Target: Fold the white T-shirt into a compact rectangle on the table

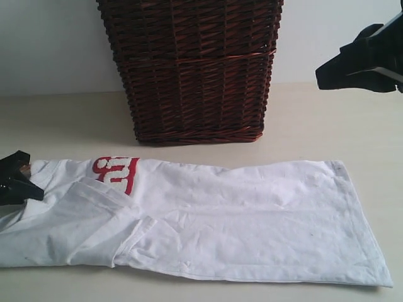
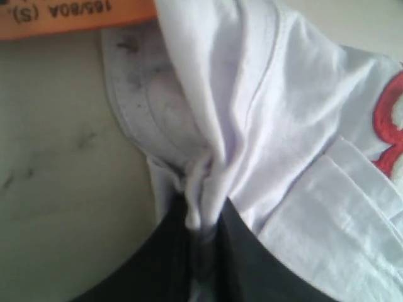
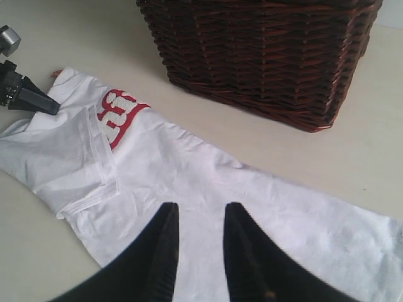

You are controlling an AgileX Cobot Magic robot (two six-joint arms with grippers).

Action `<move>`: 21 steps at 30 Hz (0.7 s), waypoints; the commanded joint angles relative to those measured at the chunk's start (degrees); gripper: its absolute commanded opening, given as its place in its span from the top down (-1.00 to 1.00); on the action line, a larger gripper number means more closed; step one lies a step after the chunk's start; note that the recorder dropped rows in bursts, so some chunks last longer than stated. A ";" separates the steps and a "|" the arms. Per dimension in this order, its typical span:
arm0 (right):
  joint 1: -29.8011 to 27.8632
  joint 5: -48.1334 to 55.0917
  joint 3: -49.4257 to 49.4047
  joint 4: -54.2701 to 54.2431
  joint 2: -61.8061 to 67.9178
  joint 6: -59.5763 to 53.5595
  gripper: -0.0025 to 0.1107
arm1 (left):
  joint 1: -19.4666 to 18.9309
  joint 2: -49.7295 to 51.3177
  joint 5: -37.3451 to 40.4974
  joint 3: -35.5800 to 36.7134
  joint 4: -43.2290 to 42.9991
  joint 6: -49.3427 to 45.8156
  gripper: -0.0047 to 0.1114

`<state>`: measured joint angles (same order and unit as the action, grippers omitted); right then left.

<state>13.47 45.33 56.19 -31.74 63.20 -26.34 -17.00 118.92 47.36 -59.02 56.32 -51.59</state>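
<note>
- Surface: the pale beige counter (image 1: 63, 119) fills the lower two thirds of the exterior view. A plain light wall (image 1: 50, 38) runs behind it.
- Obstacle: a dark wicker basket (image 1: 195, 69) stands at upper centre, just behind the garment and not touching it. Route any carry in front of it.
- Workpiece: the white T-shirt (image 1: 239, 220) lies flat on the counter as a long band across the lower half of the frame. Its sides are turned in, its hem (image 1: 362, 220) is at lower right and its collar end is at the left edge.
- Right gripper (image 1: 359, 63): at upper right, raised well clear of the counter. Its jaws are parted and it grasps nothing.
- Left gripper (image 1: 17, 182): at the left edge, low on the counter, clenched on a bunch of cloth beside the collar (image 2: 145, 107).
- Step in hand (judged): drag the shirt leftward by its collar end.
  - Keep the held cloth low over the counter.
  - Travel straight along the band toward the left, away from the hem.
  - Keep the held edge parallel to the hem.
- Caution: a single pinch is likely to let the unheld side trail and skew. Pinning the band at mid-length with the free gripper should give a straight crease in a later fold.
- Red lettering (image 1: 116, 173): near the left end. Use it to check alignment.
- Orange tag (image 2: 75, 16): close to the pinch, outside the jaws. Avoid snagging it.
</note>
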 commanded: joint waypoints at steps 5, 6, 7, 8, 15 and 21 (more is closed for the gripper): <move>-0.12 0.41 0.24 -0.95 -0.51 -0.51 0.49 | -0.58 -8.26 -1.99 -3.52 -42.56 33.84 0.92; -0.12 0.41 0.24 -0.95 -0.51 -0.51 0.49 | -0.58 -9.45 -0.67 -4.44 -44.92 35.45 0.92; -0.12 0.58 0.24 -0.95 -0.51 -0.51 0.49 | -0.58 -10.90 0.54 -5.67 -47.08 36.89 0.92; -0.12 0.58 0.24 -0.95 -0.51 -0.51 0.49 | -0.58 -12.25 1.73 -6.91 -47.96 37.27 0.92; -0.12 0.58 0.24 -1.38 -0.51 -0.51 0.49 | 2.93 -19.09 6.96 -12.28 -41.59 37.68 0.92; -0.12 0.58 0.24 -1.38 -0.51 -0.51 0.49 | 13.69 -22.11 9.19 -13.62 -31.69 35.06 0.92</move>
<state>13.47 45.98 56.19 -32.77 63.20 -26.44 -8.84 98.40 55.96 -72.09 19.21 -15.67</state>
